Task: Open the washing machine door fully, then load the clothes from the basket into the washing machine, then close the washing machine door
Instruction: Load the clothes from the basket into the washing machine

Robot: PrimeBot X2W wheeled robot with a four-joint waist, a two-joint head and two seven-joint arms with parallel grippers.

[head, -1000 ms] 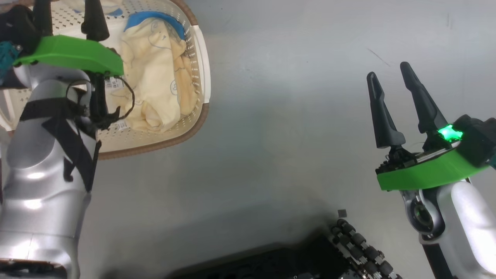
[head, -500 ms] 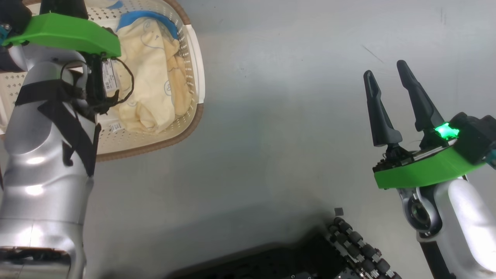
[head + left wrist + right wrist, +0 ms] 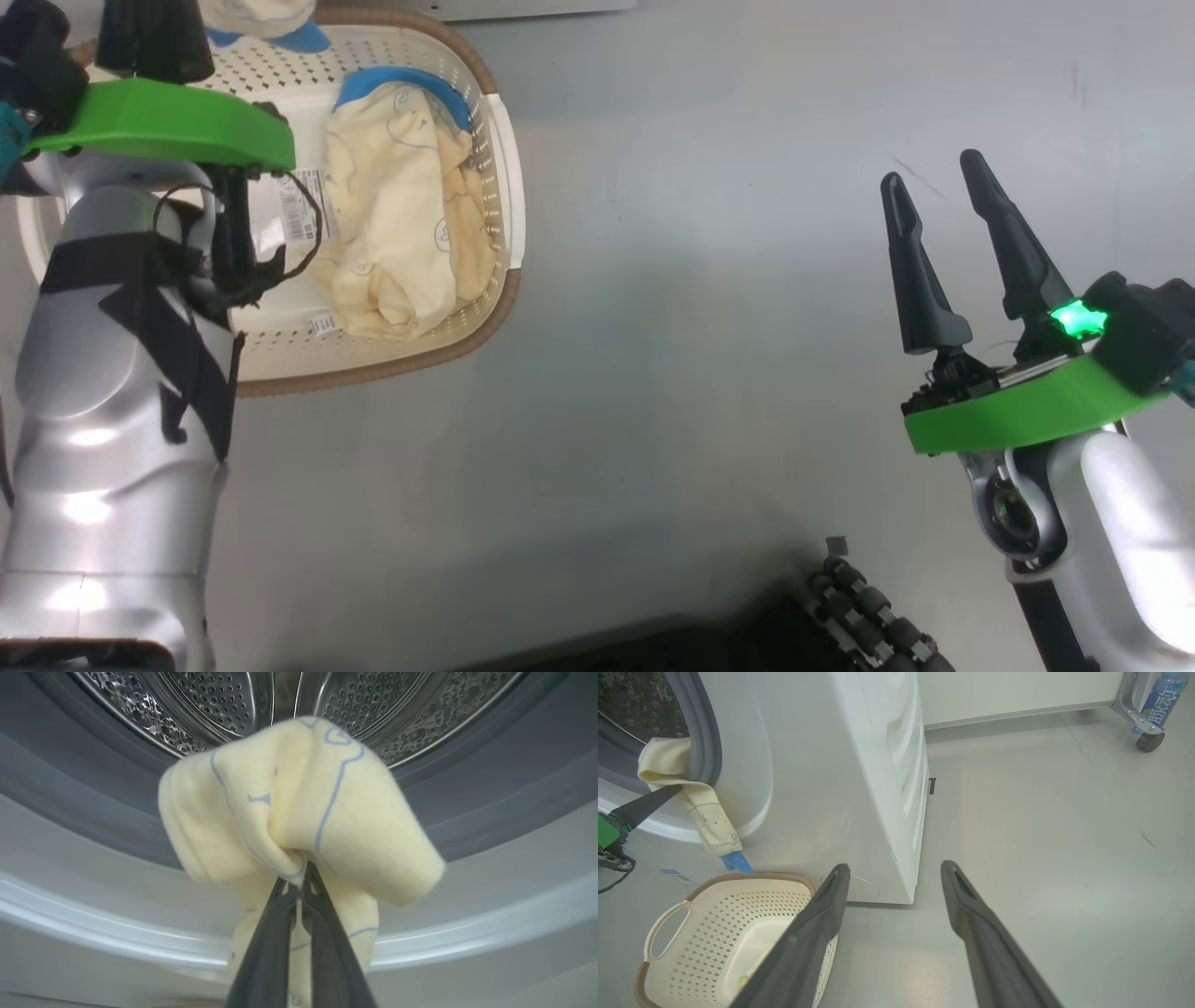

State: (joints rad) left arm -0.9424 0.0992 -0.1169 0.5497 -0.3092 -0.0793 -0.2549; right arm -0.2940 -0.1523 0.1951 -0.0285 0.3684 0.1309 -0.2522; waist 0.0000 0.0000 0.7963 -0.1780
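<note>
The washing machine (image 3: 878, 765) is the biggest thing here. Its shiny steel drum (image 3: 210, 700), full of little holes, sits straight ahead of the left gripper (image 3: 298, 877), past the fingertips, and the way in is open. Next comes the basket (image 3: 515, 205), down below the left fingers and well off to the side of the right ones. One cream-yellow garment (image 3: 401, 233) with blue trim lies bunched up inside it. A second garment (image 3: 299, 793) is up in the air, right at the tips of the left fingers, in front of the grey rubber ring (image 3: 490, 802) round the drum. Those fingers are pinched tight on a fold of it, and the rest droops down around them. The right gripper (image 3: 932, 171) has its fingers spread wide with nothing between them, over bare floor (image 3: 700, 327)

The cloth looks light and floppy, so it will bend and dangle but not break. A pinch on a bunched fold should hold it well. The hanging end could snag on the rubber ring, so I think it needs to go deep inside before the fingers let go
</note>
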